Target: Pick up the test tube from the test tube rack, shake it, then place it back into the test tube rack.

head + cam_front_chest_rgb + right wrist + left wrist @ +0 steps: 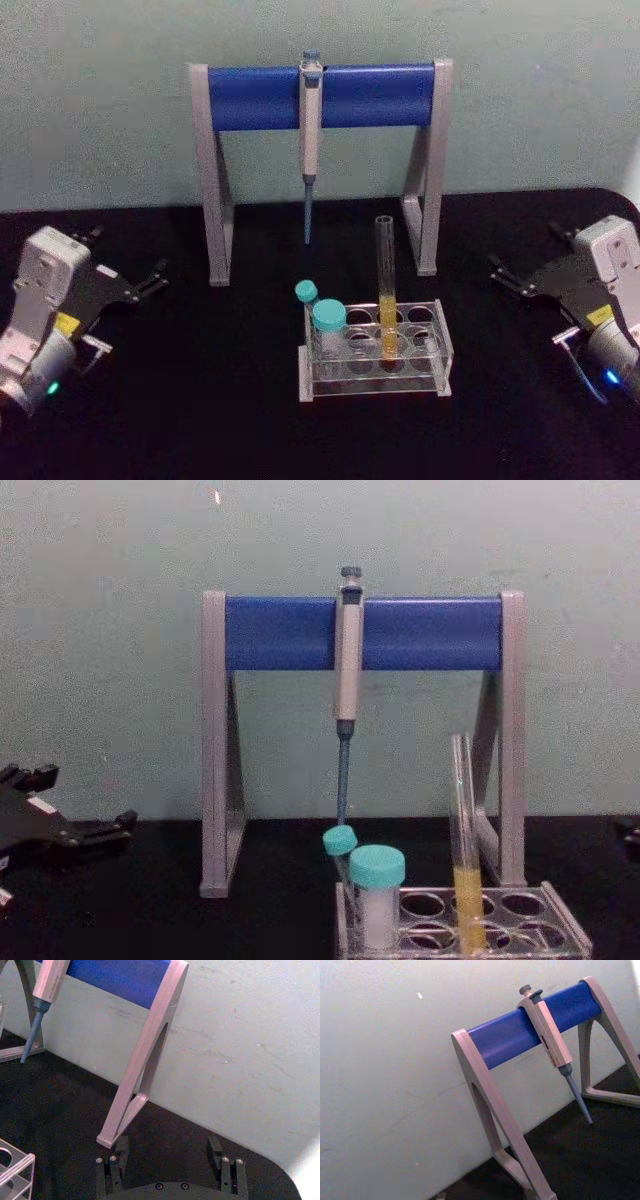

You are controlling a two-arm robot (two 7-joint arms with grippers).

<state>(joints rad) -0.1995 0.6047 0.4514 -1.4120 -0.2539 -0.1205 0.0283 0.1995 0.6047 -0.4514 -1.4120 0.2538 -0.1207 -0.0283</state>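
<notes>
Test tube rack (375, 388) being seen front-centre on tabletop (150, 420). Test tube (385, 290) being held upright in it, right of teal-capped vial (328, 325). Judged light, slippery, fragile glass: bare upper part being favoured for gentle grasp. Left gripper (127, 250) and right gripper (524, 248) being shown wide open, empty, flanking rack. Pipette (310, 120) being carried on stand (215, 200) behind.

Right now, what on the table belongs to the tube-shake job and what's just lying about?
Job: test tube with yellow liquid; test tube rack holding it; left tool and right tool, both parked at the sides.
Lying about: two teal-capped vials in the rack; pipette; its blue-barred stand.
</notes>
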